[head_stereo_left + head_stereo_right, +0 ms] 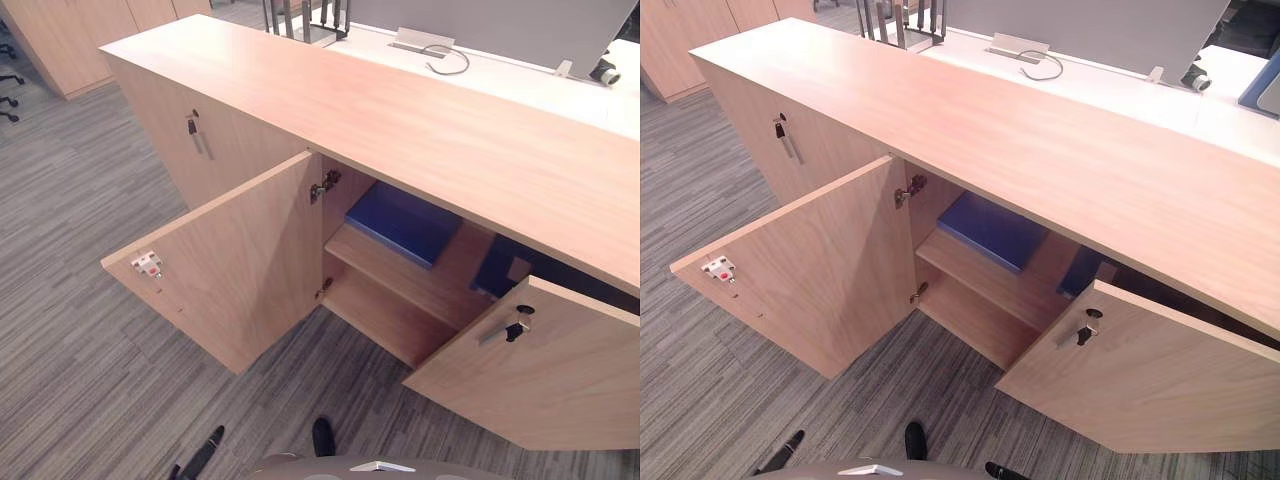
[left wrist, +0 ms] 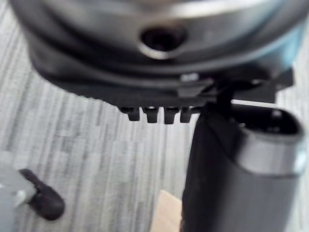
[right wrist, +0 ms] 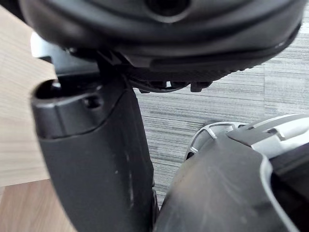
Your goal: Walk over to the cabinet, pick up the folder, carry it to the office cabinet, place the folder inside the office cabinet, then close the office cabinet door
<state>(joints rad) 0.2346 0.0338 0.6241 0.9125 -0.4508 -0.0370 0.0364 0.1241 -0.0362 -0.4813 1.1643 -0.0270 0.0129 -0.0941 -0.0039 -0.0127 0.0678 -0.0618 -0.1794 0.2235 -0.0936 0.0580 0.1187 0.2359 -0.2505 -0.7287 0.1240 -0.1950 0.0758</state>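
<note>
A blue folder (image 1: 405,222) lies flat on the middle shelf (image 1: 420,285) inside the low wooden office cabinet (image 1: 400,110). The cabinet's left door (image 1: 235,260) is swung wide open toward me. Its right door (image 1: 545,370) stands partly open, with a metal handle (image 1: 503,332) on its face. A darker blue thing (image 1: 495,268) shows behind that right door. My left hand (image 2: 231,174) hangs over the carpet with straight fingers and holds nothing. My right hand (image 3: 91,145) is beside a wooden panel (image 3: 19,121), fingers relaxed and empty. Both hands are away from the folder.
A closed cabinet door with a handle (image 1: 197,135) lies left of the open bay. Behind the cabinet is a white desk with a cable (image 1: 445,60). Tall wooden cupboards (image 1: 60,40) and an office chair (image 1: 10,90) stand far left. Grey striped carpet (image 1: 80,330) covers the floor.
</note>
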